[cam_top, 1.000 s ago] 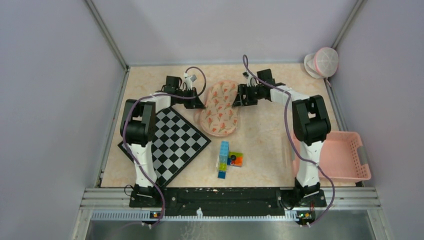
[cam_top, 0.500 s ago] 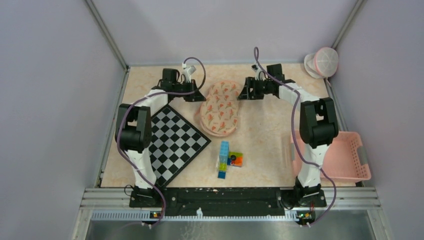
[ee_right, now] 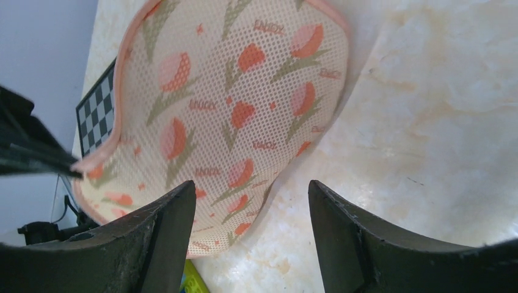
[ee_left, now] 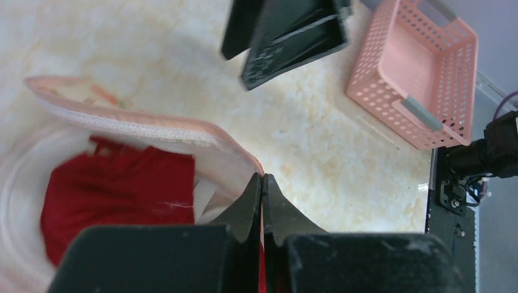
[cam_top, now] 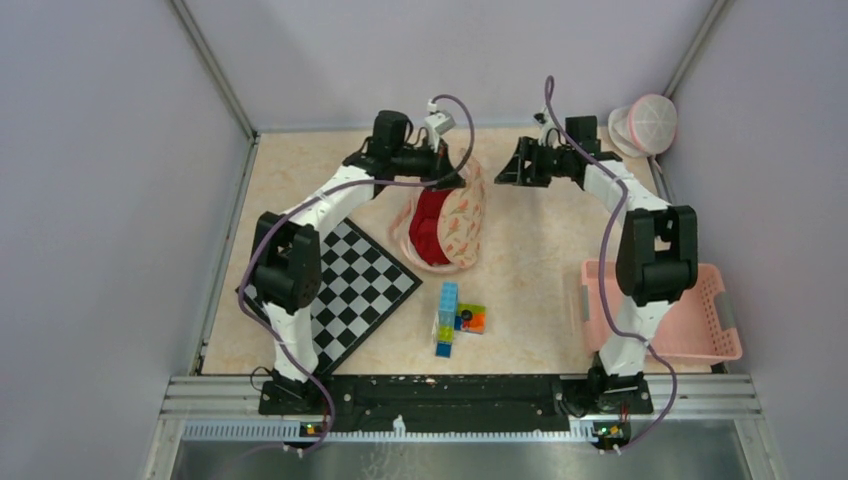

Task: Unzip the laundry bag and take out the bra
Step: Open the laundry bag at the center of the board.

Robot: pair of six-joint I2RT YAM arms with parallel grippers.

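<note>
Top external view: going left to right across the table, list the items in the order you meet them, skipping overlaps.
Checkerboard → laundry bag → pink basket. Left out for overlap: toy blocks, round pink-and-white item.

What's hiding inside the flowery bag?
A bunched-up red cloth, probably the bra, sits inside the laundry bag. The left gripper pinches the bag's pink edge and holds the flap up. The flap and the white lining cover the rest of the cloth.

White arms (cam_top: pixel 325 200), black joints (cam_top: pixel 290 265), black tools (ee_right: pixel 250 232) (purple cables (cam_top: pixel 470 130)).
</note>
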